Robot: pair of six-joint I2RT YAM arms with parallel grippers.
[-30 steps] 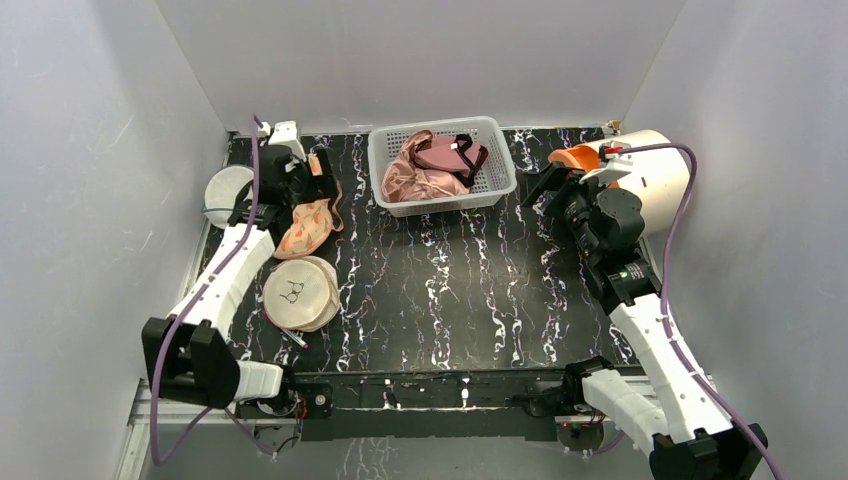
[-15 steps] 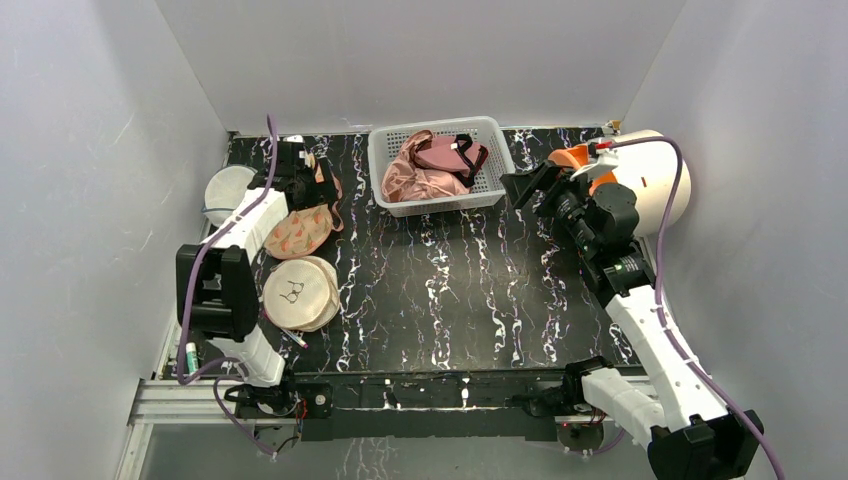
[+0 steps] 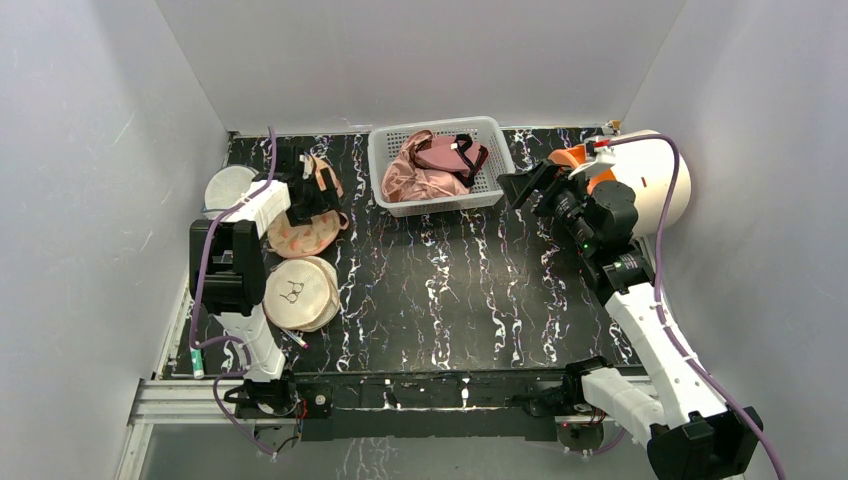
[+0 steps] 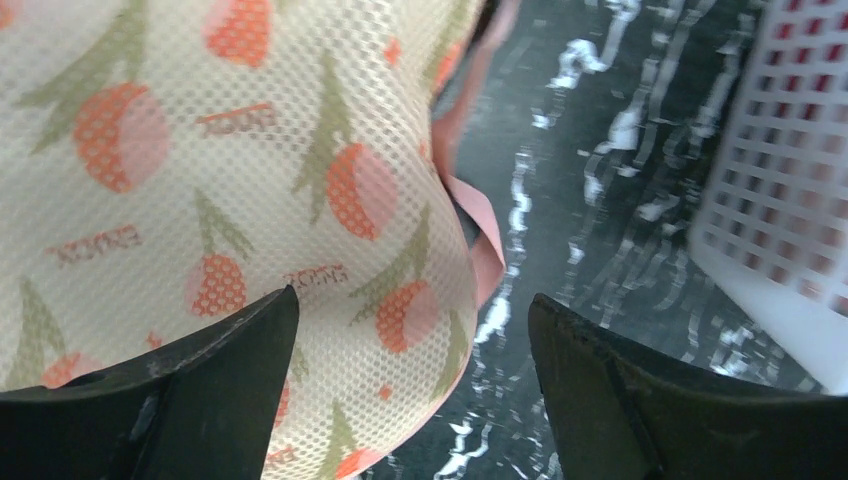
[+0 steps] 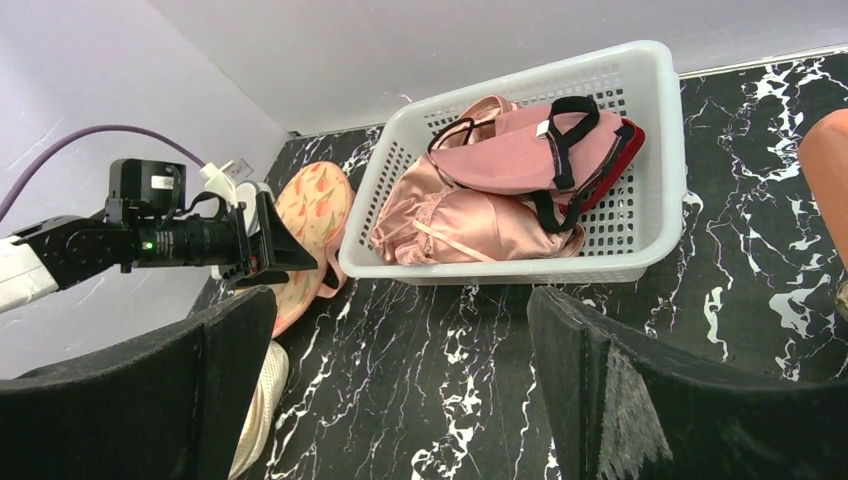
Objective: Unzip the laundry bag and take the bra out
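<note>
The peach-orange laundry bag (image 3: 303, 234) lies at the far left of the table, zipped, with pink edging. My left gripper (image 3: 322, 192) is open and sits low over the bag's far half. In the left wrist view the printed mesh (image 4: 250, 180) fills the upper left, and the bag's pink-edged rim lies between the open jaws of the left gripper (image 4: 415, 390). My right gripper (image 3: 520, 187) is open and empty, raised by the basket's right end. In its wrist view the right gripper (image 5: 400, 380) looks across at the bag (image 5: 312, 212). The white bra is hidden.
A white basket (image 3: 445, 207) at the back centre holds a pink satin garment (image 3: 408, 180) and a maroon bra (image 3: 452, 155). A round cream pouch with a black icon (image 3: 298, 293) lies in front of the bag. A plain white pouch (image 3: 228, 186) lies left. A white drum (image 3: 660, 175) stands far right.
My left arm has folded back and its gripper has come down over the bag's far half; the bag has shifted a little. My right gripper has moved left toward the basket.
</note>
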